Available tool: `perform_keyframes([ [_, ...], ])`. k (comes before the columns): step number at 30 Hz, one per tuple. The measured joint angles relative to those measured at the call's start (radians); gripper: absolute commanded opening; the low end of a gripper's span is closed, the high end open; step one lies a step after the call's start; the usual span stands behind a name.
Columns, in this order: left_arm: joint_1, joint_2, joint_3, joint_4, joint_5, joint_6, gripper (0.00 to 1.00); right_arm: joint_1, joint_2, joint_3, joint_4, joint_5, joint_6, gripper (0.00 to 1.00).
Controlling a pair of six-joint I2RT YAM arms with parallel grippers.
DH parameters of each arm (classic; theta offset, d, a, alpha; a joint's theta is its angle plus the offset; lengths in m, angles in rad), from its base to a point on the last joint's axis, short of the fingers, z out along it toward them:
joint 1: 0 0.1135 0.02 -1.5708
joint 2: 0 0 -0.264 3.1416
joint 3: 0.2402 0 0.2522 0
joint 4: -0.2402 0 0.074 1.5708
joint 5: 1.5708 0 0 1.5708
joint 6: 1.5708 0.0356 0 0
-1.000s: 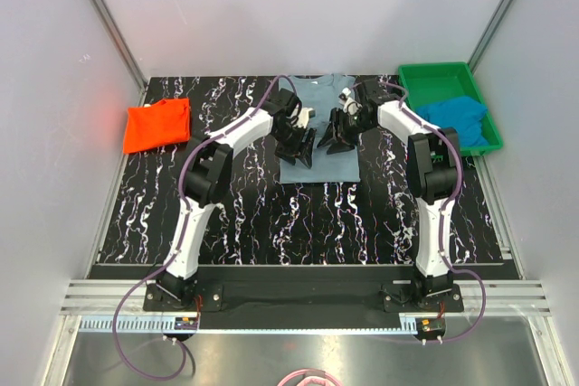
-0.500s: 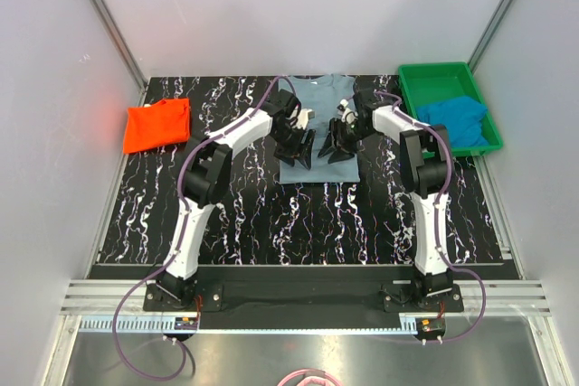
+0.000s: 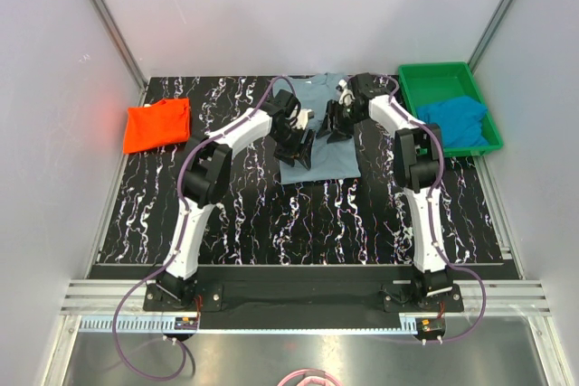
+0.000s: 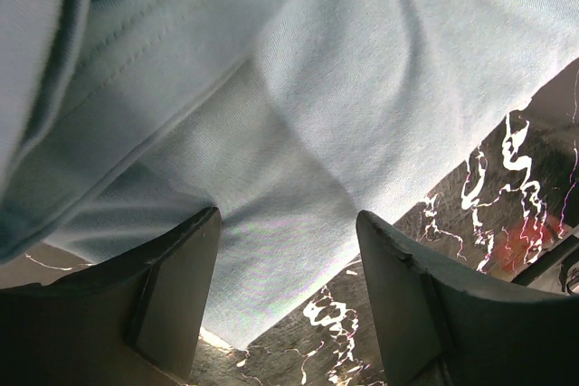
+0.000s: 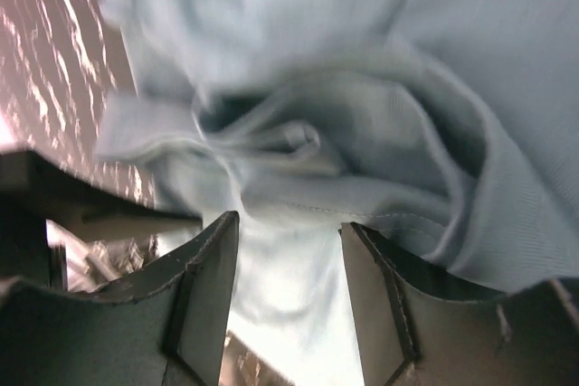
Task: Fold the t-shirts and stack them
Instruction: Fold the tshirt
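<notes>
Large grey-blue cloth t-shirt (image 3: 321,155) lay unfinished, left jaws and right jaws apart over it; orange-red cloth shirt (image 3: 157,126) and bright blue cloth shirt (image 3: 452,122) lay unstacked.

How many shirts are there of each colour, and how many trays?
Grey-blue soft cloth t-shirt: 1
Orange-red soft cloth t-shirt: 1
Bright blue soft cloth t-shirt: 1
Green rectangular plastic tray: 1
Total: 4
</notes>
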State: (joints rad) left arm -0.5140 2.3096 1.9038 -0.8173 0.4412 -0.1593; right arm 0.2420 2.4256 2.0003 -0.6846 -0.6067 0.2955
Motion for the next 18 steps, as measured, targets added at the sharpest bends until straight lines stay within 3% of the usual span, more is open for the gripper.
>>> perform_keyframes([
  [13,0.0,0.0,0.0,0.0,0.0,0.001,0.68,-0.004,0.053,0.296,0.08,0.157,-0.008,0.61],
  [18,0.0,0.0,0.0,-0.001,0.0,0.002,0.68,-0.008,0.011,0.279,0.093,0.197,-0.026,0.61],
])
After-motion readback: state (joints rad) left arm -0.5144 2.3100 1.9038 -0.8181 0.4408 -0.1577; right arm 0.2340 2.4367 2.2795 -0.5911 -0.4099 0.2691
